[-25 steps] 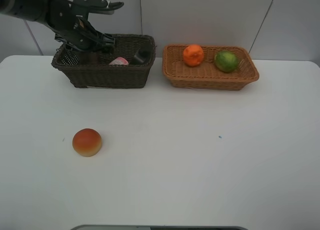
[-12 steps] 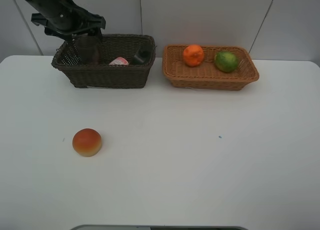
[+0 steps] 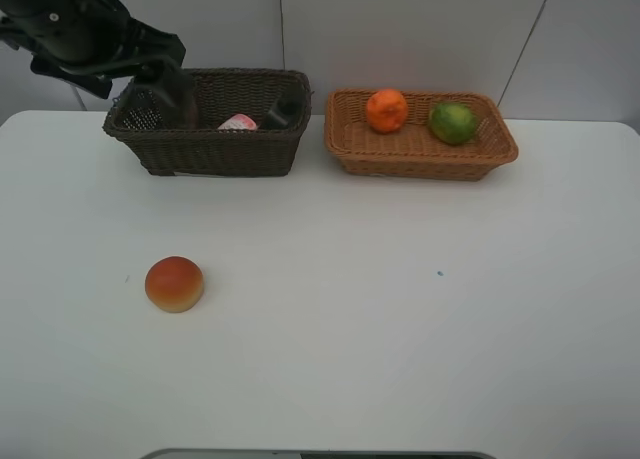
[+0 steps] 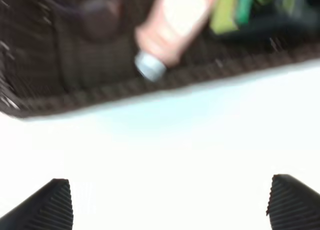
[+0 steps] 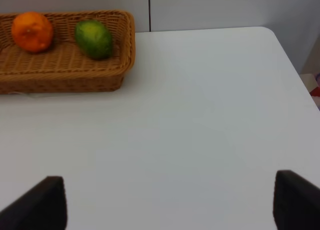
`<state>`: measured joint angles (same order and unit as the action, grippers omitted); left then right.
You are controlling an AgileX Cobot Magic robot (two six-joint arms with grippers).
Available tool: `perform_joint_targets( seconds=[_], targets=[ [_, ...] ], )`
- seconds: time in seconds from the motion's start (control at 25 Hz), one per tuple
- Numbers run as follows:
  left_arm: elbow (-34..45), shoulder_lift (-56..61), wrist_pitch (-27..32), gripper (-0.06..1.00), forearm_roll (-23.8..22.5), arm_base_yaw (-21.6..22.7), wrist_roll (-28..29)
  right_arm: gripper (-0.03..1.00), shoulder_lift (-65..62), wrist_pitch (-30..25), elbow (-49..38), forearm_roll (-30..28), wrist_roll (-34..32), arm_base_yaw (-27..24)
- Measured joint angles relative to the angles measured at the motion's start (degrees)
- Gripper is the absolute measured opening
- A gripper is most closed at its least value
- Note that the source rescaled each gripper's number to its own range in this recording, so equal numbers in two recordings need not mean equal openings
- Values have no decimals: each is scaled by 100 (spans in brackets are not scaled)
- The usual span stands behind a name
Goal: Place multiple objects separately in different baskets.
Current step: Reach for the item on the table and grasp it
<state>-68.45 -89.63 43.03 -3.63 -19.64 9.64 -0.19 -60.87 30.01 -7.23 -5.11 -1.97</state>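
resting alone on the white table, 1 red-orange round fruit

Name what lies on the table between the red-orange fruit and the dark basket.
Nothing: the exterior high view shows bare table between the fruit and the basket.

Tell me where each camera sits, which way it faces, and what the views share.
Exterior high: above the front, facing the white table; left arm over the dark brown wicker basket.
Left wrist: looks past open left gripper fingertips at that basket and the small pink white-capped bottle.
Right wrist: looks past open right gripper at the light tan wicker basket, also in the exterior view.
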Motion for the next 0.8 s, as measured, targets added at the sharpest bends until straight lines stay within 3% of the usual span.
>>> perform_joint_targets(
  seconds=[0.4,0.8],
  targets=[
    [1389,403,194,100,200,-917,-4,78,0,0,0,0,0,0],
    [2675,403,-303,100,198,-997,-169,78,0,0,0,0,0,0]
  ],
)
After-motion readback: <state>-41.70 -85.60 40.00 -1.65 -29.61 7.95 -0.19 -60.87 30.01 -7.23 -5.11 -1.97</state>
